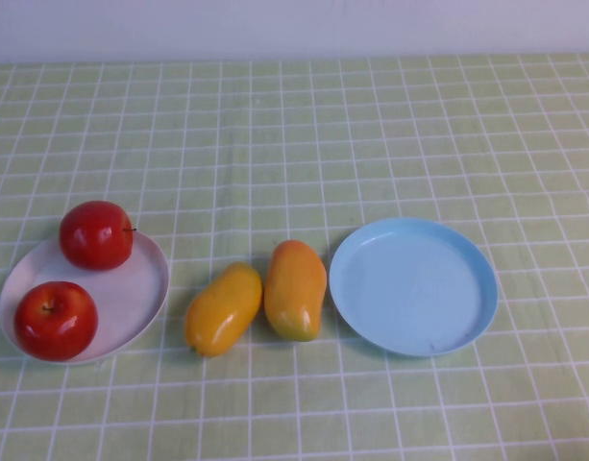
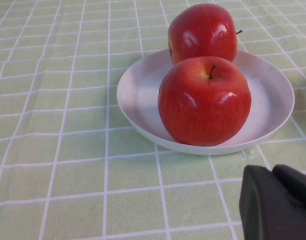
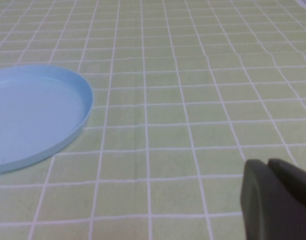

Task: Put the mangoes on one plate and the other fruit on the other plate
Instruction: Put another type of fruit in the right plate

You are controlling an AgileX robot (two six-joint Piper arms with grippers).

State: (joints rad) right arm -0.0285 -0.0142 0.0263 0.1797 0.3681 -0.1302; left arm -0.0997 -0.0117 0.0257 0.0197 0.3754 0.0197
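Both round red apples (image 1: 78,279) sit on the white plate (image 1: 140,288); two oblong yellow-orange mangoes (image 1: 260,296) lie beside the bare light blue plate (image 1: 414,285). The left gripper (image 2: 277,205) near the white plate and the right gripper (image 3: 275,200) near the blue one are both closed, empty, well apart from the mangoes.

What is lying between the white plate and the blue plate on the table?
In the high view, two mangoes lie between the white plate and the blue plate: the yellower mango and the orange mango, side by side on the cloth.

Tabletop (image 1: 371,125) covered by light green cloth with a white grid of thin lines, flat, filling most of the high view. Pale plain wall (image 1: 294,27) runs along the tabletop's far edge. Same checked cloth fills both wrist views.
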